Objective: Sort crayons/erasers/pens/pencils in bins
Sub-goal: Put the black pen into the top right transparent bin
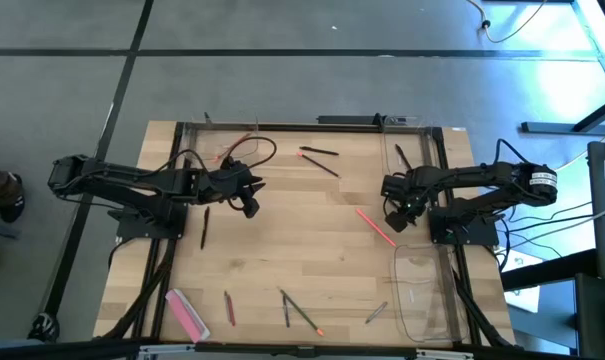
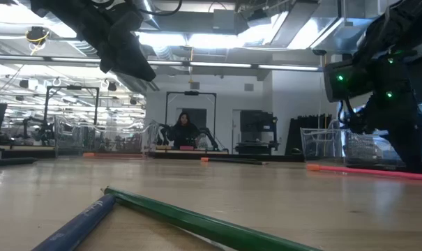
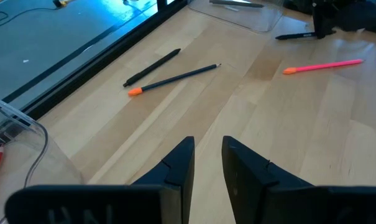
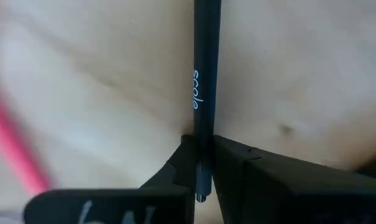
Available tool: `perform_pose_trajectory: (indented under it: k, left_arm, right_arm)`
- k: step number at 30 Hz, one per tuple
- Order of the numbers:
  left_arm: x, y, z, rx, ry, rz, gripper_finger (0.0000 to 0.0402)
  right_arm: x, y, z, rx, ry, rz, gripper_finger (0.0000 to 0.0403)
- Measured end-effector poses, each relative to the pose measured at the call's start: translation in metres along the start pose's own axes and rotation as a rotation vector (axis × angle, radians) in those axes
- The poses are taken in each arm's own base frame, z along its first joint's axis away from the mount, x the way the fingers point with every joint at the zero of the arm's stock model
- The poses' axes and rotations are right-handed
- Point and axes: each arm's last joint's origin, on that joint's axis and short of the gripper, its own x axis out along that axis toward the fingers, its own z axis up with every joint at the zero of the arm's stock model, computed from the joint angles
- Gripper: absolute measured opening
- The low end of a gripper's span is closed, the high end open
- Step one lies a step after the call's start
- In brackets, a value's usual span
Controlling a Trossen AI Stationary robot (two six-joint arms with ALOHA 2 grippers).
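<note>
My right gripper (image 4: 204, 140) stands at the table's right side (image 1: 397, 213), pointing down and shut on a black pen (image 4: 206, 68) with white lettering. Close beside it a pink-red pencil (image 1: 375, 226) lies flat on the wood. My left gripper (image 3: 207, 146) hangs open above the table's left half (image 1: 250, 198), nothing between its fingers. Ahead of it lie another black pen (image 3: 151, 67) and an orange-tipped pencil (image 3: 175, 79), both flat on the table. In the high view the right gripper itself hides the held pen. My right gripper pinches the black pen near one end (image 4: 206, 124) between its two fingers. The fingers come from above and lie across the pen. The pen stays level along the table top; whether it is lifted clear I cannot tell.
A clear bin (image 1: 422, 300) sits at the near right, and another (image 1: 222, 148) at the far left holds red sticks. A flat pink bar (image 1: 187, 313) and several pencils (image 1: 302, 312) lie along the near edge. One more black pen (image 1: 204, 227) rests by the left arm.
</note>
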Motion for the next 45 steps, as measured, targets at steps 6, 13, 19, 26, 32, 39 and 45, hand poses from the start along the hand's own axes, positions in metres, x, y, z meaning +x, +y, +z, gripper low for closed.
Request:
perform_pose_trajectory:
  k: [6, 13, 19, 26, 32, 39, 45]
  left_arm:
    - [0.000, 0.000, 0.000, 0.000, 0.000, 0.000, 0.0074]
    - [0.000, 0.000, 0.000, 0.000, 0.000, 0.000, 0.0074]
    - [0.000, 0.000, 0.000, 0.001, 0.000, 0.000, 0.0074]
    - [0.000, 0.000, 0.000, 0.002, 0.000, 0.000, 0.0074]
    - [0.000, 0.000, 0.000, 0.002, 0.000, 0.000, 0.0074]
    - [0.000, 0.000, 0.000, 0.003, 0.001, 0.000, 0.0074]
    - [0.000, 0.000, 0.000, 0.007, 0.000, 0.000, 0.0074]
  right_arm:
    - [-0.020, 0.011, 0.011, -0.036, -0.056, 0.062, 0.0035]
    - [-0.053, 0.024, 0.026, -0.082, -0.163, 0.117, 0.0038]
    - [-0.092, 0.035, 0.038, -0.143, -0.274, 0.157, 0.0038]
    - [-0.109, 0.039, 0.042, -0.163, -0.335, 0.170, 0.0039]
    - [-0.109, 0.037, 0.043, -0.150, -0.342, 0.155, 0.0039]
    - [-0.110, 0.021, 0.050, -0.073, -0.339, 0.145, 0.0039]
    - [-0.112, -0.006, 0.060, 0.026, -0.331, 0.123, 0.0039]
